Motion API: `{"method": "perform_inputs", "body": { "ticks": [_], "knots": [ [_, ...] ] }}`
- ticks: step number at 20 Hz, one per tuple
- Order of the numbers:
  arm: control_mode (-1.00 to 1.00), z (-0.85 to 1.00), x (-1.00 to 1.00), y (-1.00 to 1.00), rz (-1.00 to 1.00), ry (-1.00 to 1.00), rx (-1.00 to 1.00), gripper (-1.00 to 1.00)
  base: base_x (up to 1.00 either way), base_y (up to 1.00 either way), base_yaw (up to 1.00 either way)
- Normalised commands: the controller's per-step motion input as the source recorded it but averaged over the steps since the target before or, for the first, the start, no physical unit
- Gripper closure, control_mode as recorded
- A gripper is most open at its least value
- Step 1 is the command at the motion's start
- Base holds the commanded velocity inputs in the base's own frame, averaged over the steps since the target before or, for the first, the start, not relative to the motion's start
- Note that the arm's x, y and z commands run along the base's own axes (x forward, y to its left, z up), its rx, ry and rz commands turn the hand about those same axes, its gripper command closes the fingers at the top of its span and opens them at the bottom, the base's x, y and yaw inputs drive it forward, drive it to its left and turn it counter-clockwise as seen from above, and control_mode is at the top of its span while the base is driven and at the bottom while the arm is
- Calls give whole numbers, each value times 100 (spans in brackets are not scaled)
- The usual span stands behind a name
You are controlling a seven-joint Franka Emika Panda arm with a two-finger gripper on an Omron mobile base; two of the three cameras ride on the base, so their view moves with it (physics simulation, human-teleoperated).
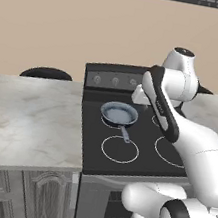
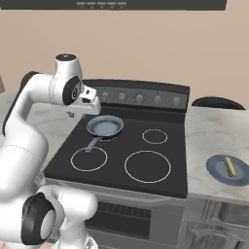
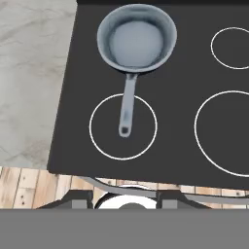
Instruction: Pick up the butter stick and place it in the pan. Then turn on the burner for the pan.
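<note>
The pan [image 2: 104, 126] sits on the back-left burner [image 1: 118, 121] of the black glass cooktop [image 2: 124, 146], its grey handle [image 3: 127, 103] reaching forward over the front-left ring [image 3: 123, 126]. In the hand view the pan's grey-blue inside lies bare, with its handle end resting inside that front ring.

The butter stick [image 2: 229, 166] lies well apart from the pan — on a small round grey-blue plate [image 2: 216, 170] on the marble desk [image 2: 214, 136] to the right of the stove. It rests near the middle of the plate, slanted.

The tool [image 2: 83, 113] hangs above the cooktop high up in front of the pan, near the stove's front edge, touching nothing. It holds nothing; its fingers stand well apart, so it is open. The white arm [image 1: 187, 135] bends over the stove's front edge.
</note>
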Motion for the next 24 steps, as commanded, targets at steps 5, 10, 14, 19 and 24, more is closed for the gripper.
{"method": "perform_inputs", "body": {
  "ticks": [5, 10, 14, 19, 24],
  "knots": [
    [-100, -1, 0, -16, 0, -1, 0, -100, 0, 0, 0],
    [-100, -3, -1, -75, 0, 0, 0, -100, 0, 0, 0],
    [-100, -10, 0, -83, 0, 0, 0, -100, 0, 0, 0],
    [-100, -20, 0, -81, 0, 0, 0, -100, 0, 0, 0],
    [-100, -22, 0, -67, 0, 0, 0, -100, 0, 0, 0]
  ]
}}
